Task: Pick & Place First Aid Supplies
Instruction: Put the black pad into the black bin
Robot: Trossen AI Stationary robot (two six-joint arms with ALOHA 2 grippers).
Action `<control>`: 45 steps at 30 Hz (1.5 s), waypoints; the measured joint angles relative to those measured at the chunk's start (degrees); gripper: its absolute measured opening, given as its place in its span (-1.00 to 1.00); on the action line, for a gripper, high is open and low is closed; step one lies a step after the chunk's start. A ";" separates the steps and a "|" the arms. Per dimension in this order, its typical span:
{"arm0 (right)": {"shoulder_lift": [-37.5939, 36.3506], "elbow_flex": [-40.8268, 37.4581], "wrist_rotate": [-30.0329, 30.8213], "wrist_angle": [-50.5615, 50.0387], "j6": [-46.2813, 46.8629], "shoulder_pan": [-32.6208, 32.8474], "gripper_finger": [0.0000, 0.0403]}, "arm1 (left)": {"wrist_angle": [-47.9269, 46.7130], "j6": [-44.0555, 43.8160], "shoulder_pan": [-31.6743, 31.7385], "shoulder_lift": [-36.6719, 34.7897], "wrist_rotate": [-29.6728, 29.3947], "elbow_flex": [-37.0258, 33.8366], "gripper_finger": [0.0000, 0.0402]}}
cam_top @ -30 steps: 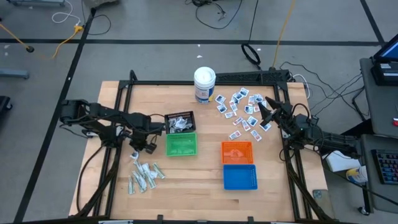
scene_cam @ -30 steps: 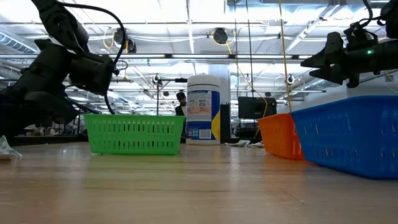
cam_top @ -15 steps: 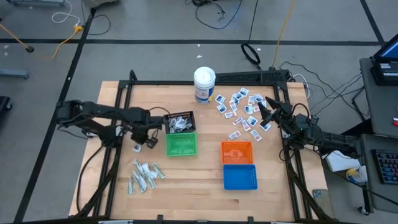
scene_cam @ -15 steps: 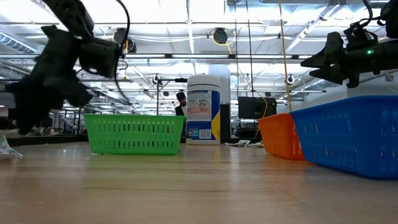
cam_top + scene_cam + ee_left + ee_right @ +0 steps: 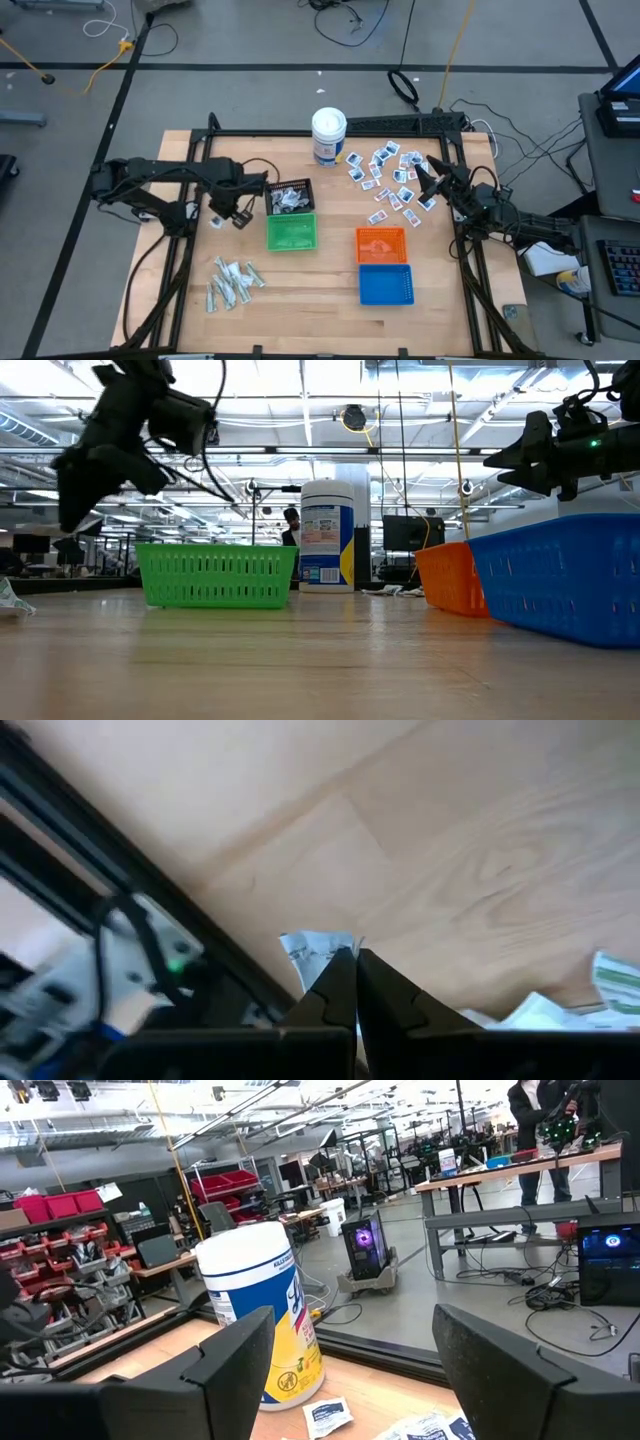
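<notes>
In the high view, a heap of pale strip packets lies at lower left of the table. Above it, the left gripper hangs beside the black basket, fingers pinched together on one small packet. Farther up at right, the right gripper hovers with fingers spread over the scattered white-and-blue square packets, beside the white canister.

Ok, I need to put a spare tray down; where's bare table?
Bare wood lies between the strip pile and the blue basket, below the green basket. It is crowded right of the canister, where white packets scatter.
</notes>
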 joint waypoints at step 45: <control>0.00 0.00 0.01 -0.11 0.00 0.00 0.33 | 6.02 34.78 -0.16 35.98 -10.33 43.23 -0.61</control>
